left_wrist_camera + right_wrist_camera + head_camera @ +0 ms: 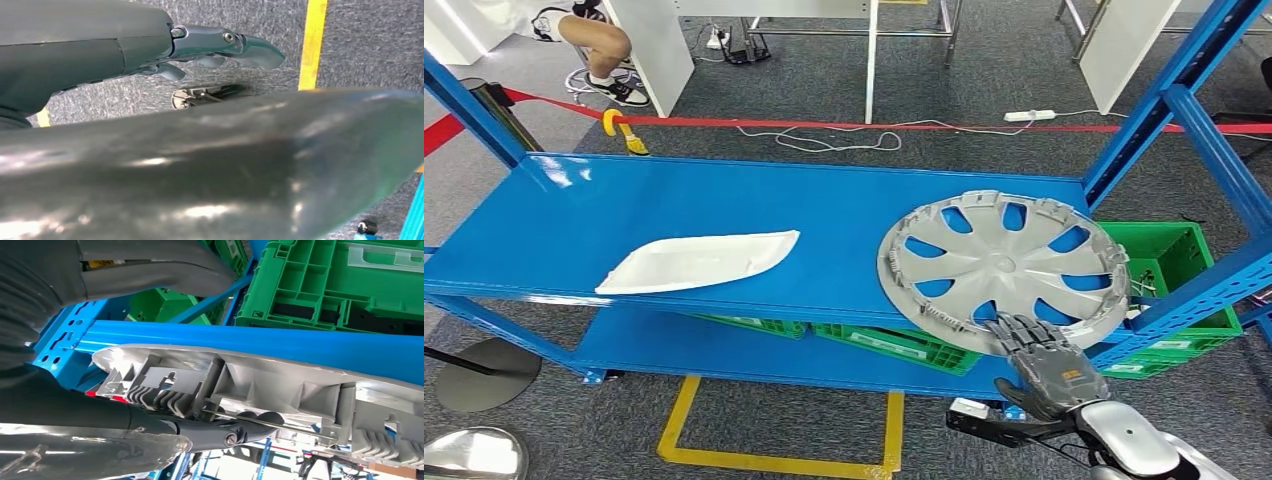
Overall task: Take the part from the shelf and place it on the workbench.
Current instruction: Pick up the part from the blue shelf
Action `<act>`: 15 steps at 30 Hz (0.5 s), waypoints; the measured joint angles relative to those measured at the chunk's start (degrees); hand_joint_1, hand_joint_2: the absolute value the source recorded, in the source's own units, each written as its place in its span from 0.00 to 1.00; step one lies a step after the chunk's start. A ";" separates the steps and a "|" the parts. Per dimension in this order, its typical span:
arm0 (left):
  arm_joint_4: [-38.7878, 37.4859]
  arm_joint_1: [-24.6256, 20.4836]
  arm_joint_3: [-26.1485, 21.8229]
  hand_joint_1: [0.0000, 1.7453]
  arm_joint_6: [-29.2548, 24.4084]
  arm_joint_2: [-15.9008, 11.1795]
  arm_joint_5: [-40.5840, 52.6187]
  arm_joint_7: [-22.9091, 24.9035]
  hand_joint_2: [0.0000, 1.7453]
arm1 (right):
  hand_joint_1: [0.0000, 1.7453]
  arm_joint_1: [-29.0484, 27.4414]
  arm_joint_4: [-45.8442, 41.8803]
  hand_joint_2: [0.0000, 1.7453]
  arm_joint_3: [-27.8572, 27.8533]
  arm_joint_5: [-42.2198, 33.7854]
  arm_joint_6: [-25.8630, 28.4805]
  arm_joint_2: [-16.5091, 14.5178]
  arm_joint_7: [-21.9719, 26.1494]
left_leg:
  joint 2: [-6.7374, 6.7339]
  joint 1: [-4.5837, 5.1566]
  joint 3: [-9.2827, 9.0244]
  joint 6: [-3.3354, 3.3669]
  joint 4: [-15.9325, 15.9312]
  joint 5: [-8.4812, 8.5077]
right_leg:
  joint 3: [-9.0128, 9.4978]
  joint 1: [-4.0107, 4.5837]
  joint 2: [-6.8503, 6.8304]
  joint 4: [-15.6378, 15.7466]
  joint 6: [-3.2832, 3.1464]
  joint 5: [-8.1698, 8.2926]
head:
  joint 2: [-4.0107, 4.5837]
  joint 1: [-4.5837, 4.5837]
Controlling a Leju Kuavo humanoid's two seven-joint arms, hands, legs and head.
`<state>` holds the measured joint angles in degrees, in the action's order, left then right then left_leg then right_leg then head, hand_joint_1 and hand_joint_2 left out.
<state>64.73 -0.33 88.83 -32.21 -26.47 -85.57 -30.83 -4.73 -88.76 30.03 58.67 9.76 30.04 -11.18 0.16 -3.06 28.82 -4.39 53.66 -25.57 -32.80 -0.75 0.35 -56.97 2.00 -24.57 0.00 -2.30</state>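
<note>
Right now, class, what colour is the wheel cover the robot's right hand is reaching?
Silver-grey; the wheel cover shows best in the head view.

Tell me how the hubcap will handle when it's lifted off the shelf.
The hubcap looks like thin moulded plastic with open spokes, so probably light and slightly flexible. It overhangs the shelf edge where the right hand is open at its rim, so it may tilt. The rim clips could be fragile.
</note>
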 joint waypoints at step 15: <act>1.09 0.11 0.00 0.00 -1.20 -0.43 0.00 -0.18 0.00 | 0.00 0.51 0.01 1.00 0.95 3.14 3.48 -1.90 0.03 | 0.00 0.00 0.01 0.00 0.00 0.01 | 0.01 0.00 0.00 -0.01 0.00 0.00 | 0.00 -0.01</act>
<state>65.82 -0.22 88.83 -33.41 -26.91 -85.57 -31.01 -4.22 -88.75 30.98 61.80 13.25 28.14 -11.15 0.16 -3.06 28.83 -4.39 53.66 -25.56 -32.79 -0.75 0.35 -56.97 2.00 -24.57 0.00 -2.31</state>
